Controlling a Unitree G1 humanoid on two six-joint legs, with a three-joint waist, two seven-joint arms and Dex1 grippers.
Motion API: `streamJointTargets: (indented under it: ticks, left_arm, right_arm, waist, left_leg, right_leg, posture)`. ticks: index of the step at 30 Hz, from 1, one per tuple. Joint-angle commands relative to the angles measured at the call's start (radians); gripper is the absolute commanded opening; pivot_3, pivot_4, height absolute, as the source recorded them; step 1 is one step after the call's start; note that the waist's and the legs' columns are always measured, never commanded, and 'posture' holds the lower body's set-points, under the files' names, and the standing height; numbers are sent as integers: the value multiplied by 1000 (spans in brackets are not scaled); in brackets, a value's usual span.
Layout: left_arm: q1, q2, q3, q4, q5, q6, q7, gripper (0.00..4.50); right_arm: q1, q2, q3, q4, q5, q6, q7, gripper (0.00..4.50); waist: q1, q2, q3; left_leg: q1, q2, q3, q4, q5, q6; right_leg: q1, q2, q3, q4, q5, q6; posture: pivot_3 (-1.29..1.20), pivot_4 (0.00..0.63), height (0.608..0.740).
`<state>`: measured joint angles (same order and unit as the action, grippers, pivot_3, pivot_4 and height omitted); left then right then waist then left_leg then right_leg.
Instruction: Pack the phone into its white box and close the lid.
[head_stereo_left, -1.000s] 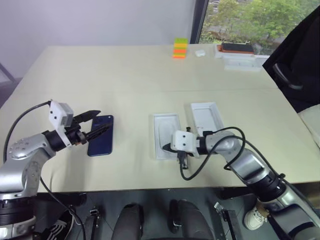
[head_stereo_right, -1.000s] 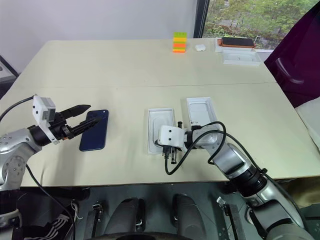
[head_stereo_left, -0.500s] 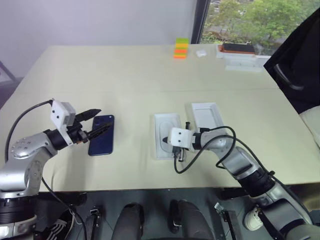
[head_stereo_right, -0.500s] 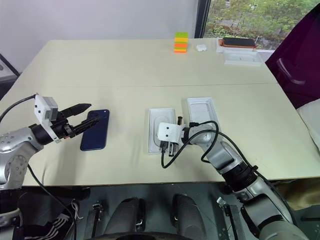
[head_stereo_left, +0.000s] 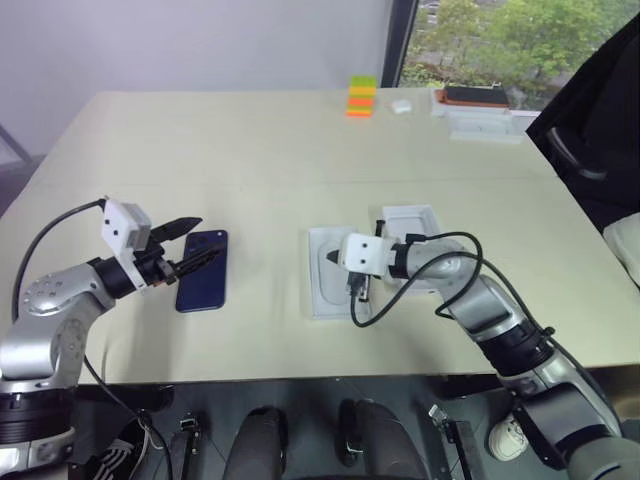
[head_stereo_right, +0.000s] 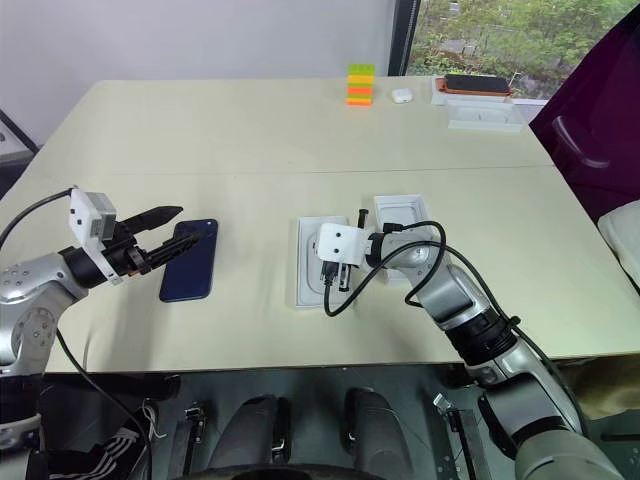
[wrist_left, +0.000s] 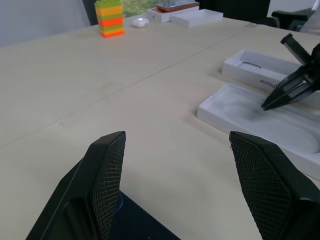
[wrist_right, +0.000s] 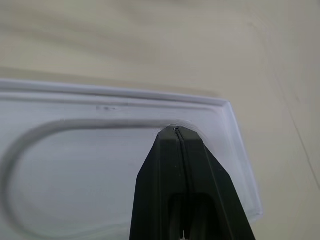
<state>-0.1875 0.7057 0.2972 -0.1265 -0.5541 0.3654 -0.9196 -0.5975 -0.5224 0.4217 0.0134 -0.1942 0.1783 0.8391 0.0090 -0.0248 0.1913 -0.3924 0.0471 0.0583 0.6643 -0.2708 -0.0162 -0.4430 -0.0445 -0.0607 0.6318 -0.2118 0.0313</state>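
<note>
A: Looking for the slim, glossy dark navy-blue phone (head_stereo_left: 202, 272).

B: Lies flat on the pale beige tabletop (head_stereo_left: 250, 160), on the left side, well apart from both white trays.

A: And held by anything?

B: No. Sits bare, with the left gripper (head_stereo_right: 195, 223) just at its left edge, black fingers (wrist_left: 107, 172) spread wide and holding nothing. The lower finger does not touch the phone.

A: Moving on to the shallow white rectangular cardboard tray (head_stereo_left: 322, 292).

B: Lies near the table's middle, with an oval recess pressed into its floor. Carries the right gripper (wrist_right: 176, 132) over it, jaws pressed together with nothing between them, tip pointing down at the recess rim.

A: Beside that?

B: Just to the right, a deeper white rectangular tray (head_stereo_left: 420, 217), open side up, with lettering on its side wall.

A: Farther out?

B: At the far edge, a stack of green, yellow and orange blocks (head_stereo_left: 361, 97) and a small white rounded case (head_stereo_left: 400, 105).
</note>
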Motion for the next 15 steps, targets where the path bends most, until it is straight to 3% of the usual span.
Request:
streamJointTargets:
  ticks: [1,7,15]
  left_arm:
    - [-1,10,11,-22,-11,-7,-10,3501]
    - [17,17,29,-21,-19,-3,-20,3501]
    - [15,84,121,117,-132,233,-9,3501]
  right_arm:
    - [-12,-6,31,42,-77,-80,-31,20]
    - [12,-1,35,125,-106,-145,-51,20]
    - [-26,83,-105,14,93,5,-3,20]
  waist:
    - [0,0,0]
    - [-2,0,0]
    - [-9,0,0]
  left_leg:
    - [0,0,0,0,0,0]
    - [0,0,0,0,0,0]
    - [0,1,-1,0,0,0]
  right_leg:
    - [0,0,0,0,0,0]
    - [0,0,0,0,0,0]
    - [0,0,0,1,0,0]
  posture:
    - [0,150,740]
    - [0,150,740]
    - [0,150,740]
